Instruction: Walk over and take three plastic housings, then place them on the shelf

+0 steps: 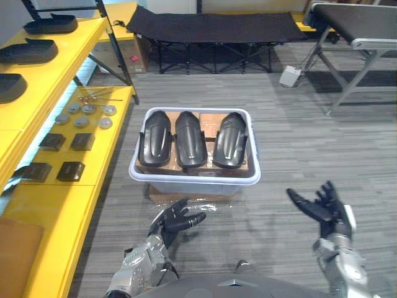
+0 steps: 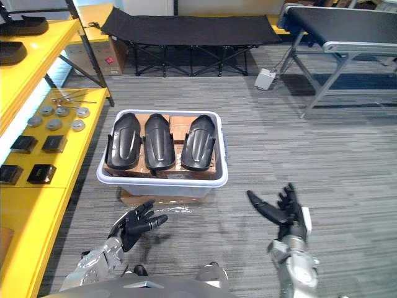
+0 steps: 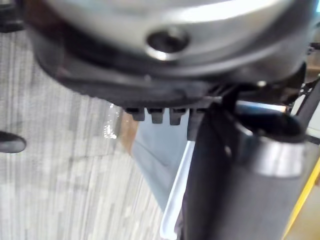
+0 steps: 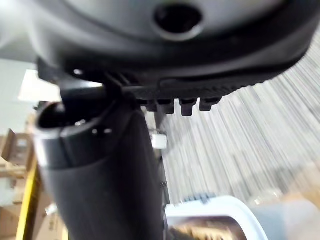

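Grey striped carpet floor (image 1: 310, 155); three glossy black plastic housings (image 1: 190, 138) lie side by side in a white plastic tub (image 1: 193, 179), just ahead of both hands; left hand (image 1: 173, 222) and right hand (image 1: 322, 208) hover low, fingers spread, empty; long yellow shelf (image 1: 62, 205) outside the left hand.

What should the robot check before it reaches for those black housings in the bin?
1. Three housings lie side by side in the bin: ok.
2. Both open and empty, left hand and right hand: ok.
3. Hands at the bin: not ok, both hover short of its near rim.
4. Nothing lies on top of the housings: ok.
5. Bare spot on the yellow shelf: ok.
6. Whether the housings sit loose or stuck: cannot tell.
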Motion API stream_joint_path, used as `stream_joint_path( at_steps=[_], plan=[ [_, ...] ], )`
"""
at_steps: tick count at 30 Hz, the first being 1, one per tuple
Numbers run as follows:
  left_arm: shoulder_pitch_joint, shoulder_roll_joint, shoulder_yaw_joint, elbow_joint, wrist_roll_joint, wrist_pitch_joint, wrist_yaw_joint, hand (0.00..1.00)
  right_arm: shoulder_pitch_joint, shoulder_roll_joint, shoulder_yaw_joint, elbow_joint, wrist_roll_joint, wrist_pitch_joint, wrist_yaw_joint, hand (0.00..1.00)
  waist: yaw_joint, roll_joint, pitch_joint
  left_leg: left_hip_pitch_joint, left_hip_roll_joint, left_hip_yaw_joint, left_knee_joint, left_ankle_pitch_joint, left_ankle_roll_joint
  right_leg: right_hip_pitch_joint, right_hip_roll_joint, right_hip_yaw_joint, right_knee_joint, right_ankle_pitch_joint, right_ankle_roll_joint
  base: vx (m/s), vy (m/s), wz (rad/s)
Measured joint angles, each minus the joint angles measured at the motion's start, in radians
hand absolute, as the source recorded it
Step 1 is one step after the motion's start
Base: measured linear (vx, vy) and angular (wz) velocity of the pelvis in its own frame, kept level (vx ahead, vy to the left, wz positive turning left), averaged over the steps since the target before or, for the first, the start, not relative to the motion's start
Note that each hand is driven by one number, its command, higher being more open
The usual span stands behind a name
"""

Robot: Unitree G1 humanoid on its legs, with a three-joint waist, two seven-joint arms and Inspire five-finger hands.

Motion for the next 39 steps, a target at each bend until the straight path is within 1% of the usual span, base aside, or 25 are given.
stream_joint_path(
  at_steps=[2, 3, 5, 6, 7, 8, 9, 10, 11, 12, 13, 14, 15, 16, 17, 18, 20, 21, 26, 28, 29, 31, 34, 36, 39],
  plan=[
    [0.013, 0.007, -0.001, 0.016, 0.0, 0.008, -0.003, 1.0, -0.034, -0.036, -0.008, 0.029, 0.012, 0.008, -0.008, 1.0, 0.0, -0.016, -0.008, 0.002, 0.002, 0.005, -0.002, 0.006, 0.001, -0.004, 0.0, -0.001, 0.0, 0.009, 0.0, -0.05, 0.025, -0.12],
    [0.028, 0.008, -0.002, 0.016, 0.001, 0.017, -0.003, 1.0, -0.082, -0.058, -0.004, 0.075, 0.014, 0.01, -0.017, 1.0, 0.001, -0.022, -0.01, -0.005, 0.004, 0.007, 0.006, 0.0, 0.002, -0.007, 0.0, -0.002, 0.0, 0.015, -0.002, -0.1, -0.003, -0.02],
    [0.033, 0.005, -0.002, 0.015, 0.001, 0.018, -0.003, 1.0, -0.178, -0.081, -0.003, 0.178, 0.036, 0.022, -0.042, 1.0, 0.007, -0.026, -0.007, -0.056, 0.015, -0.008, 0.068, -0.033, 0.006, -0.019, 0.0, -0.012, 0.0, 0.02, -0.003, -0.15, -0.018, 0.13],
    [0.029, 0.006, 0.001, 0.015, 0.005, 0.018, -0.003, 1.0, -0.248, -0.098, 0.005, 0.259, 0.046, 0.026, -0.067, 1.0, 0.021, -0.028, -0.002, -0.112, 0.03, -0.02, 0.135, -0.053, 0.011, -0.041, 0.0, -0.032, -0.002, 0.02, -0.005, -0.21, -0.023, 0.26],
    [0.012, 0.006, 0.003, 0.015, 0.023, 0.015, -0.001, 1.0, -0.322, -0.124, 0.015, 0.335, 0.073, 0.027, -0.093, 1.0, 0.038, -0.022, 0.019, -0.179, 0.054, -0.039, 0.206, -0.068, 0.014, -0.065, 0.007, -0.052, -0.007, 0.027, -0.016, -0.18, -0.019, 0.31],
    [-0.006, 0.007, 0.003, 0.015, 0.027, 0.014, -0.001, 1.0, -0.359, -0.14, 0.019, 0.369, 0.097, 0.028, -0.099, 1.0, 0.042, -0.014, 0.033, -0.21, 0.065, -0.051, 0.235, -0.071, 0.016, -0.078, 0.015, -0.063, -0.009, 0.032, -0.021, -0.17, -0.015, 0.37],
    [-0.026, 0.009, 0.004, 0.015, 0.052, 0.009, 0.0, 1.0, -0.434, -0.17, 0.021, 0.427, 0.155, 0.028, -0.112, 1.0, 0.061, -0.006, 0.069, -0.269, 0.082, -0.075, 0.277, -0.069, 0.018, -0.109, 0.021, -0.08, -0.009, 0.043, -0.028, -0.16, 0.007, 0.31],
    [-0.04, 0.01, 0.006, 0.015, 0.068, 0.003, 0.002, 1.0, -0.474, -0.183, 0.024, 0.452, 0.178, 0.028, -0.121, 1.0, 0.069, 0.001, 0.087, -0.294, 0.088, -0.08, 0.289, -0.065, 0.021, -0.123, 0.026, -0.087, -0.01, 0.048, -0.032, -0.25, -0.005, 0.3],
    [-0.056, 0.018, 0.007, 0.016, 0.081, -0.006, 0.008, 1.0, -0.557, -0.206, 0.028, 0.501, 0.204, 0.028, -0.135, 1.0, 0.083, 0.004, 0.123, -0.335, 0.092, -0.098, 0.297, -0.054, 0.03, -0.152, 0.034, -0.097, -0.013, 0.055, -0.038, -0.22, 0.008, 0.27],
    [-0.063, 0.026, 0.008, 0.017, 0.092, -0.007, 0.012, 1.0, -0.628, -0.234, 0.038, 0.547, 0.211, 0.028, -0.145, 1.0, 0.092, 0.009, 0.154, -0.363, 0.09, -0.11, 0.295, -0.039, 0.037, -0.171, 0.034, -0.108, -0.012, 0.069, -0.032, -0.15, -0.004, 0.3],
    [-0.07, 0.028, 0.008, 0.014, 0.086, -0.011, 0.01, 1.0, -0.659, -0.252, 0.043, 0.569, 0.217, 0.028, -0.148, 1.0, 0.094, 0.009, 0.174, -0.376, 0.089, -0.122, 0.298, -0.031, 0.038, -0.174, 0.034, -0.119, -0.013, 0.075, -0.032, -0.11, 0.014, 0.3],
    [-0.098, 0.03, 0.009, 0.015, 0.083, -0.019, 0.008, 1.0, -0.719, -0.289, 0.049, 0.611, 0.232, 0.027, -0.15, 1.0, 0.11, 0.01, 0.209, -0.397, 0.09, -0.132, 0.312, -0.027, 0.044, -0.186, 0.035, -0.126, -0.01, 0.085, -0.04, -0.09, 0.021, 0.21],
    [-0.118, 0.031, 0.009, 0.017, 0.082, -0.03, 0.008, 1.0, -0.779, -0.318, 0.057, 0.649, 0.24, 0.026, -0.15, 1.0, 0.119, 0.013, 0.236, -0.418, 0.092, -0.137, 0.33, -0.027, 0.053, -0.196, 0.035, -0.129, -0.009, 0.093, -0.038, -0.09, 0.024, 0.15],
    [-0.127, 0.032, 0.008, 0.017, 0.078, -0.033, 0.004, 1.0, -0.807, -0.334, 0.066, 0.667, 0.24, 0.025, -0.15, 1.0, 0.12, 0.016, 0.247, -0.428, 0.09, -0.14, 0.337, -0.029, 0.057, -0.2, 0.034, -0.131, -0.007, 0.096, -0.036, -0.07, 0.042, 0.11],
    [-0.136, 0.03, 0.006, 0.021, 0.056, -0.044, -0.004, 1.0, -0.86, -0.371, 0.091, 0.706, 0.24, 0.022, -0.148, 1.0, 0.121, 0.026, 0.264, -0.451, 0.091, -0.149, 0.363, -0.036, 0.066, -0.207, 0.031, -0.136, -0.005, 0.1, -0.032, -0.04, 0.062, 0.15],
    [-0.146, 0.028, 0.004, 0.033, 0.042, -0.057, -0.014, 1.0, -0.901, -0.407, 0.116, 0.748, 0.24, 0.021, -0.146, 1.0, 0.126, 0.036, 0.271, -0.472, 0.09, -0.153, 0.381, -0.045, 0.071, -0.217, 0.028, -0.14, -0.002, 0.102, -0.031, -0.03, 0.07, 0.1],
    [-0.168, 0.023, -0.001, 0.053, 0.015, -0.071, -0.021, 1.0, -0.952, -0.445, 0.149, 0.807, 0.24, 0.02, -0.144, 1.0, 0.141, 0.049, 0.279, -0.494, 0.088, -0.155, 0.397, -0.053, 0.078, -0.238, 0.021, -0.14, 0.012, 0.102, -0.031, -0.01, 0.069, 0.05],
    [-0.179, 0.018, -0.001, 0.071, 0.012, -0.074, -0.025, 1.0, -0.977, -0.456, 0.165, 0.834, 0.239, 0.02, -0.142, 1.0, 0.142, 0.054, 0.282, -0.505, 0.085, -0.159, 0.4, -0.055, 0.08, -0.243, 0.018, -0.145, 0.012, 0.102, -0.03, 0.0, 0.062, 0.09],
    [-0.211, 0.005, 0.001, 0.103, -0.027, -0.079, -0.063, 1.0, -1.07, -0.469, 0.223, 0.912, 0.238, 0.024, -0.125, 1.0, 0.149, 0.083, 0.304, -0.524, 0.077, -0.169, 0.403, -0.053, 0.083, -0.265, 0.008, -0.151, 0.031, 0.098, -0.032, 0.0, 0.017, 0.05],
    [-0.22, -0.009, 0.0, 0.106, -0.036, -0.089, -0.075, 1.0, -1.116, -0.509, 0.26, 0.93, 0.234, 0.044, -0.123, 1.0, 0.155, 0.107, 0.328, -0.528, 0.074, -0.169, 0.406, -0.053, 0.085, -0.279, 0.001, -0.15, 0.053, 0.091, -0.033, 0.0, 0.0, 0.0],
    [-0.224, -0.013, 0.0, 0.11, -0.045, -0.092, -0.08, 1.0, -1.13, -0.521, 0.267, 0.941, 0.23, 0.048, -0.124, 1.0, 0.157, 0.112, 0.331, -0.532, 0.074, -0.169, 0.408, -0.053, 0.085, -0.286, -0.001, -0.15, 0.06, 0.089, -0.032, 0.0, 0.0, 0.0],
    [-0.244, -0.022, 0.0, 0.127, -0.075, -0.095, -0.089, 1.0, -1.175, -0.561, 0.287, 0.966, 0.193, 0.07, -0.125, 1.0, 0.169, 0.133, 0.342, -0.551, 0.074, -0.171, 0.412, -0.05, 0.09, -0.312, -0.007, -0.149, 0.084, 0.08, -0.035, -0.02, 0.008, 0.0],
    [-0.25, -0.027, -0.001, 0.137, -0.104, -0.097, -0.093, 1.0, -1.222, -0.578, 0.333, 1.008, 0.185, 0.081, -0.126, 1.0, 0.171, 0.143, 0.348, -0.557, 0.07, -0.172, 0.414, -0.049, 0.091, -0.33, -0.019, -0.154, 0.119, 0.062, -0.034, -0.01, 0.003, 0.05],
    [-0.255, -0.031, -0.004, 0.141, -0.107, -0.099, -0.094, 1.0, -1.259, -0.587, 0.371, 1.03, 0.15, 0.092, -0.131, 1.0, 0.175, 0.154, 0.353, -0.561, 0.068, -0.175, 0.415, -0.048, 0.092, -0.347, -0.031, -0.162, 0.157, 0.041, -0.036, 0.0, -0.015, 0.06],
    [-0.261, -0.031, -0.013, 0.141, -0.109, -0.103, -0.104, 1.0, -1.286, -0.596, 0.411, 1.031, 0.148, 0.096, -0.138, 1.0, 0.18, 0.168, 0.358, -0.573, 0.066, -0.186, 0.416, -0.046, 0.091, -0.37, -0.04, -0.17, 0.201, 0.016, -0.041, 0.0, -0.036, 0.09]
  ],
)
